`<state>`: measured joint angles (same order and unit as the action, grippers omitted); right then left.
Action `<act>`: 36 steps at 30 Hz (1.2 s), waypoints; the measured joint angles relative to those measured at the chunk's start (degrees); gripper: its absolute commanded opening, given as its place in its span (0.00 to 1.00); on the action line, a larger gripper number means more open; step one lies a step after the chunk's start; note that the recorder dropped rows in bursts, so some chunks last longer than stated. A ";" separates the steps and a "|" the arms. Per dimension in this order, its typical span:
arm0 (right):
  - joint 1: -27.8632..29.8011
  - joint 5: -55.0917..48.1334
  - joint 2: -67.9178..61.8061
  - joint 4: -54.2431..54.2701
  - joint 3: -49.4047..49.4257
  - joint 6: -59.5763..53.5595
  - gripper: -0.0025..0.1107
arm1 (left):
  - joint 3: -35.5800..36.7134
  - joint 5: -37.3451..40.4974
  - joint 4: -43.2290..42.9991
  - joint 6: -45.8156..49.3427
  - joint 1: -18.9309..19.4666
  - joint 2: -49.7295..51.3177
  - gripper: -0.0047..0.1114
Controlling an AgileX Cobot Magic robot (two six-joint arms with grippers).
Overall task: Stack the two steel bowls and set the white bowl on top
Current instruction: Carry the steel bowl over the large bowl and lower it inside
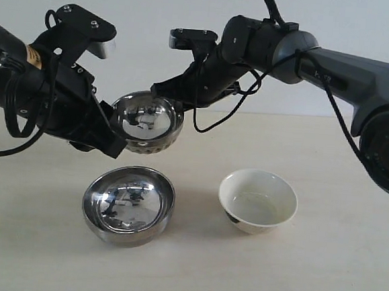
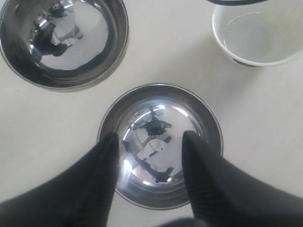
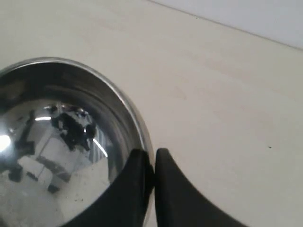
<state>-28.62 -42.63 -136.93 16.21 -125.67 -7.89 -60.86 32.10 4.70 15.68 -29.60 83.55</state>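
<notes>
The smaller dimpled steel bowl point(image 1: 146, 123) hangs in the air, tilted, with its mirror inside showing. My right gripper point(image 1: 164, 89) reaches across and is shut on its rim point(image 3: 142, 137), one finger inside and one outside point(image 3: 150, 153). My left gripper point(image 1: 114, 138) stands open at the bowl's left side. Its two fingers are part open beside that bowl point(image 2: 161, 142), tips apart point(image 2: 149, 137); I cannot tell whether they touch it. The wider plain steel bowl point(image 1: 128, 205) point(image 2: 64, 42) sits upright on the table below. The white bowl point(image 1: 257, 200) point(image 2: 255, 33) stands to its right, empty.
The pale table point(image 1: 318, 283) carries only the plain steel bowl and the white bowl. A white wall point(image 1: 158, 8) runs along the table's far edge. Both dark arms and their cables crowd the space above the left and middle of the table.
</notes>
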 measured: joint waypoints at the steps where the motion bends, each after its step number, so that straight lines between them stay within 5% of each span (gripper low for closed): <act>1: 0.00 -0.79 0.26 0.00 0.00 0.00 0.02 | 0.00 0.00 -0.09 0.00 0.54 0.00 0.39; 12: 0.94 -8.98 4.09 -0.02 0.00 0.00 0.02 | 0.00 -0.12 -0.63 -3.13 9.36 0.00 0.39; 36: 0.58 -20.78 8.18 8.20 0.00 -3.67 0.02 | 0.00 -0.85 -0.63 -3.13 9.63 0.00 0.39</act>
<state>-28.04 -63.41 -128.75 24.41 -125.67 -11.56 -60.86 31.25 4.07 12.54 -19.97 83.55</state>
